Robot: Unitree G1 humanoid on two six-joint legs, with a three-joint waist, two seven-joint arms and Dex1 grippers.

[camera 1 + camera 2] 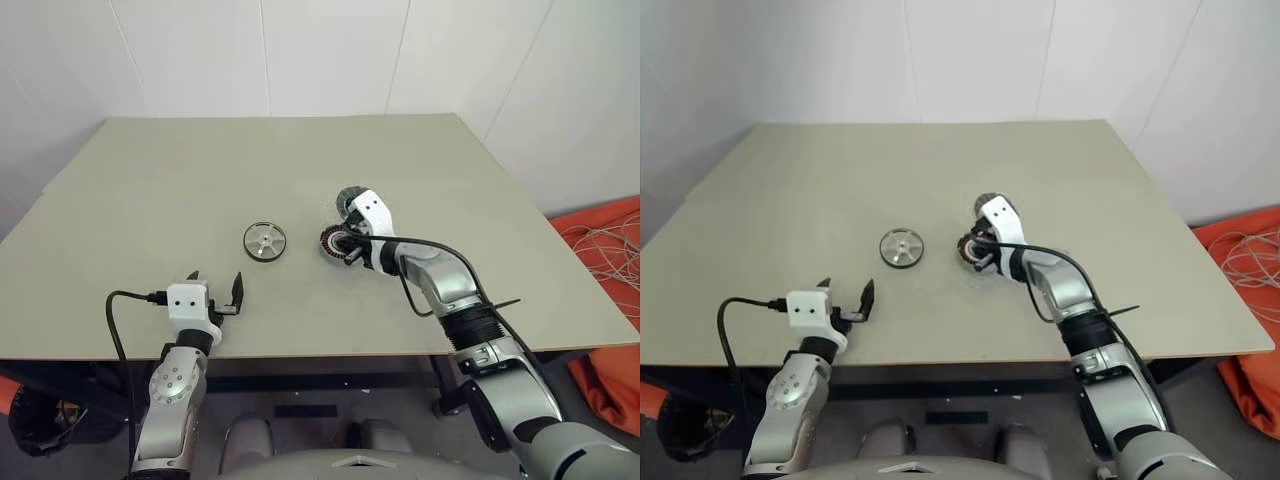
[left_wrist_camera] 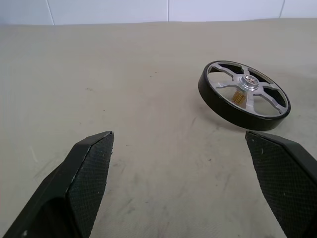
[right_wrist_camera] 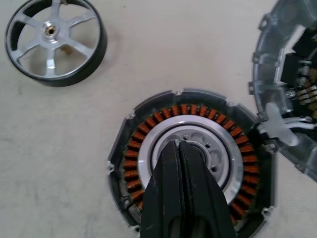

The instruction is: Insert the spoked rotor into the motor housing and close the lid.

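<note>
Spoked rotor (image 1: 264, 241) is lying flat near the middle of the frame on the grey table (image 1: 150, 180), just left of the motor housing (image 3: 190, 158), whose lid (image 3: 287, 94) is hanging open beside it. Right gripper (image 3: 184, 145), fingers pressed together, is hovering over the housing's silver centre. Left gripper (image 1: 217, 291) is waiting at lower left, fingers spread wide and empty.

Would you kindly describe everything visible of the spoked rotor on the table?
The spoked rotor is a round, flat metal wheel: shiny silver spokes with open cutouts between them, a small central hub, and a dark outer rim. It lies flat on the table, spoked face up, untouched. It sits loose, beside and apart from the motor housing, ahead of the left gripper, whose jaws stand open.
</note>
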